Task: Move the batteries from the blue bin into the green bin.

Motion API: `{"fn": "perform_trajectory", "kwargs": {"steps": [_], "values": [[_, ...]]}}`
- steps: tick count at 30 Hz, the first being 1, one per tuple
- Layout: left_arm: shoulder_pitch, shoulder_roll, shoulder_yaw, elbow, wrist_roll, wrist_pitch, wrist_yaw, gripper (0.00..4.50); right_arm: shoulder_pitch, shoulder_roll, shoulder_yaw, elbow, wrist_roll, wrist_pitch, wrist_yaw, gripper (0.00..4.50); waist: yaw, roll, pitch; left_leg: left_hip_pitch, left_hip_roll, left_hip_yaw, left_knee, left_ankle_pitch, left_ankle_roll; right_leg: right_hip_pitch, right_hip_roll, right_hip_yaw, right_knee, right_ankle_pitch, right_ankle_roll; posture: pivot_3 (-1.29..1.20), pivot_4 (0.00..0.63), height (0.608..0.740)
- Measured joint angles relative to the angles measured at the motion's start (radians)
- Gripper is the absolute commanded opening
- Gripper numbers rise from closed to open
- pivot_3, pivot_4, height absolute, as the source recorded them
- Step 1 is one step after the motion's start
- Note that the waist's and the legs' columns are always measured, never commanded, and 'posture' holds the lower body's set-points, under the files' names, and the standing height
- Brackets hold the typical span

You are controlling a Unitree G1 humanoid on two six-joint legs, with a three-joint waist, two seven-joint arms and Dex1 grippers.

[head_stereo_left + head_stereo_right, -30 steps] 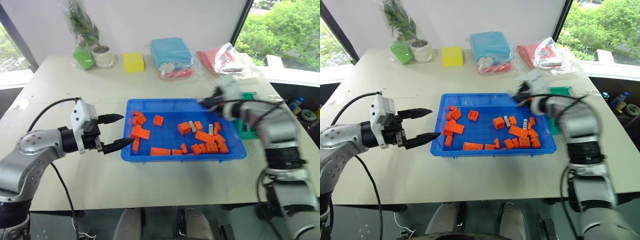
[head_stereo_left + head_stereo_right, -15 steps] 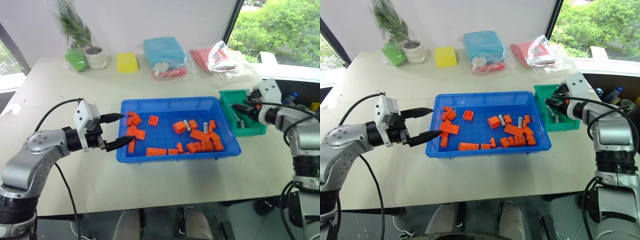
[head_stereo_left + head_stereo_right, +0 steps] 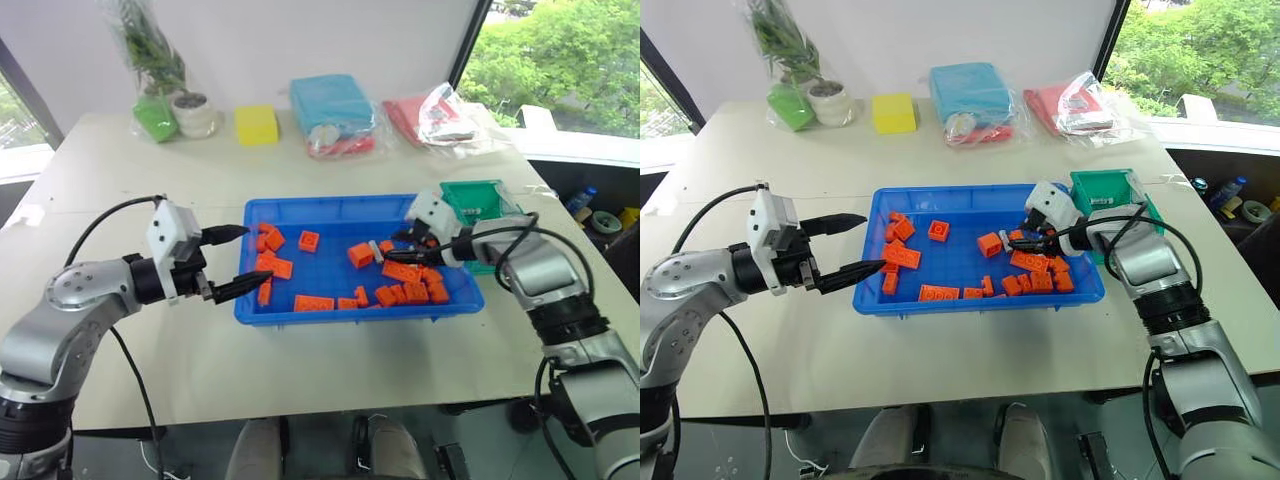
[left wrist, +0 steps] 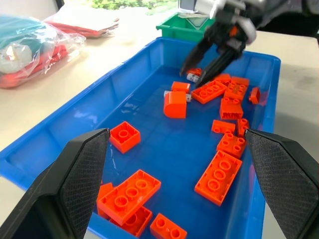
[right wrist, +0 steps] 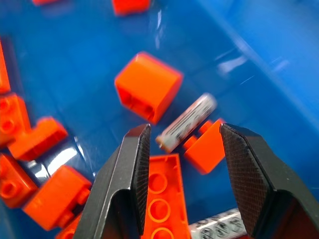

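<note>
The blue bin (image 3: 330, 203) lies mid-table with several orange bricks and two batteries among them. One battery (image 5: 187, 122) rests against an orange brick, and another (image 5: 219, 224) lies closer to the wrist. My right gripper (image 5: 183, 130) hangs open just above the first battery, one finger on each side, touching nothing. From the head it sits over the bin's right part (image 3: 392, 250). The green bin (image 3: 478, 198) stands against the blue bin's right end, partly behind my right arm. My left gripper (image 3: 255, 256) is open and empty at the blue bin's left rim.
Along the table's far edge stand a potted plant (image 3: 195, 110), a lime-green bagged item (image 3: 155, 115), a yellow block (image 3: 255, 125), a teal bagged package (image 3: 335, 105) and a red bagged item (image 3: 435, 115). Bare tabletop runs in front of the bin.
My right gripper has swung left and down from over the green bin into the blue bin's right part, jaws open. The left gripper has stayed put.
</note>
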Motion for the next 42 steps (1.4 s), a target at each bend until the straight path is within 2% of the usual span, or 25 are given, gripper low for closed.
{"fn": "perform_trajectory", "kwargs": {"steps": [10, 21, 26, 29, 31, 32, 37, 42], "values": [[0.028, 0.001, 0.025, -0.029, -0.004, 0.002, 0.027, 4.5, -0.112, 0.106, 0.066, 0.223, -0.115, -0.166, 0.034, 2.24, 0.003, 0.0, 0.0, 0.0, 0.0, 0.0, 0.001, 0.0, 0.0, -0.002, 0.0, 0.0, 0.0, 0.002, 0.0, 0.0, 0.15, 0.683], [0.036, 0.012, 0.038, -0.041, -0.007, 0.004, 0.032, 4.5, -0.129, 0.109, 0.071, 0.266, -0.185, -0.215, 0.054, 2.24, 0.003, 0.0, 0.0, 0.001, 0.0, 0.0, 0.0, 0.0, 0.0, -0.002, 0.0, 0.0, 0.0, 0.002, 0.0, 0.0, 0.15, 0.683], [0.033, 0.012, 0.038, -0.04, -0.007, 0.004, 0.034, 4.5, -0.138, 0.117, 0.026, 0.224, -0.157, -0.137, 0.055, 2.24, 0.001, 0.0, 0.0, 0.0, 0.0, 0.0, 0.0, 0.0, 0.0, -0.002, 0.0, 0.0, 0.0, 0.002, 0.0, 0.0, 0.15, 0.683], [0.02, 0.012, 0.035, -0.032, -0.006, 0.003, 0.034, 4.5, -0.164, 0.104, 0.006, 0.174, -0.136, -0.1, 0.079, 3.12, 0.001, 0.0, 0.0, 0.0, 0.0, 0.0, 0.0, 0.0, 0.0, -0.002, 0.0, 0.0, 0.0, 0.002, 0.0, 0.0, 0.15, 0.683], [0.013, 0.011, 0.032, -0.03, -0.006, 0.002, 0.034, 4.5, -0.18, 0.089, 0.005, 0.167, -0.138, -0.109, 0.097, 4.12, 0.003, 0.0, 0.0, 0.001, 0.0, 0.0, 0.0, 0.0, 0.0, -0.002, 0.0, 0.0, 0.0, 0.002, 0.0, 0.0, 0.15, 0.683], [0.012, 0.009, 0.029, -0.028, -0.006, 0.002, 0.034, 4.5, -0.181, 0.082, 0.007, 0.167, -0.14, -0.121, 0.106, 4.43, 0.003, 0.0, 0.0, 0.001, 0.0, 0.0, 0.0, 0.0, 0.0, -0.002, 0.0, 0.0, 0.0, 0.002, 0.0, 0.0, 0.15, 0.683], [0.003, 0.003, 0.022, -0.021, -0.005, 0.001, 0.032, 4.5, -0.182, 0.041, 0.028, 0.216, -0.153, -0.224, 0.201, 4.43, 0.001, 0.0, 0.0, 0.001, 0.0, 0.0, 0.0, 0.0, 0.0, -0.002, 0.0, 0.0, 0.0, 0.002, 0.001, 0.0, 0.15, 0.683], [-0.014, 0.003, 0.019, -0.015, -0.003, -0.001, 0.026, 4.5, -0.216, 0.047, 0.074, 0.38, -0.207, -0.366, 0.263, 4.43, -0.003, 0.0, 0.0, 0.0, 0.0, 0.001, 0.0, 0.0, 0.0, 0.0, 0.0, 0.0, 0.0, 0.003, 0.0, 0.0, 0.15, 0.683]]}}
